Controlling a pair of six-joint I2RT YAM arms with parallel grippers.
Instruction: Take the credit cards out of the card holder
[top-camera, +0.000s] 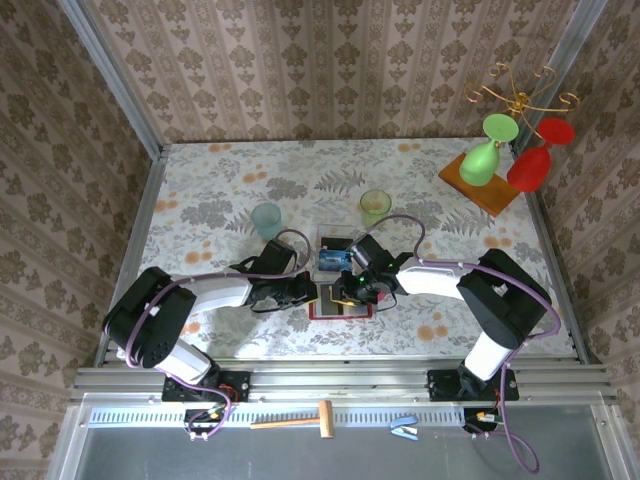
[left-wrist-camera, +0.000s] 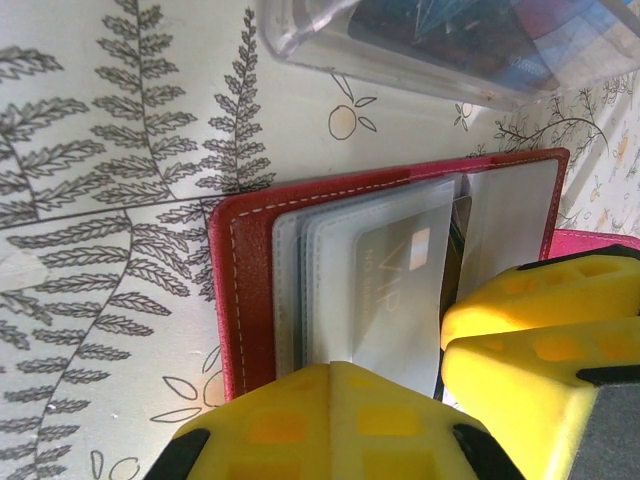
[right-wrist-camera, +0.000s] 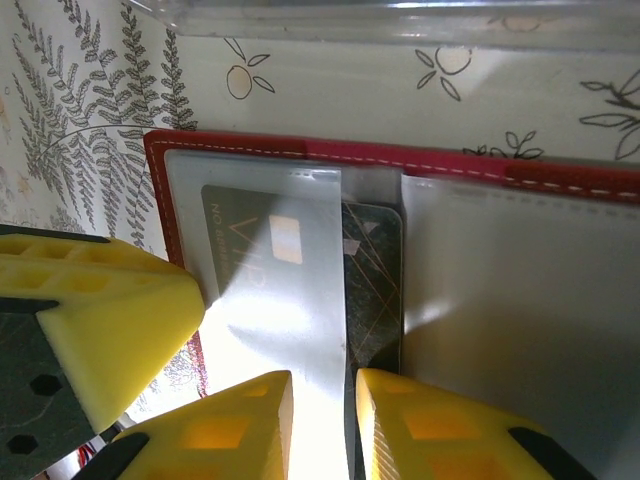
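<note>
Patterned wallpaper closes in a flower-print counter (top-camera: 220, 170). The work sits at lower centre of the overhead view, where both arms meet over the open red card holder (right-wrist-camera: 480, 162).

The step in hand looks like drawing a card out of its clear sleeve. A dark card (right-wrist-camera: 372, 290) with a chip and pale "VIP" lettering lies in the pocket of the holder's left leaf, its right part showing darker beyond the sleeve's edge. The left end effector (left-wrist-camera: 335, 395) is closed and seems to press down on that leaf, pinning it. The right end effector (right-wrist-camera: 322, 385) stands narrow at the bottom of its wrist view, one finger on each side of the sleeve edge. Whether it pinches the card or only the plastic I cannot tell.

Next, I judge, it needs a firm hold on the card alone and a pull along the pocket while the holder is kept flat.

Just above the holder in the overhead view, a clear box (top-camera: 335, 245) contains a blue card (top-camera: 332, 261). The box's other contents are blurred. The end effectors cover part of the holder, so any further cards cannot be counted.
</note>
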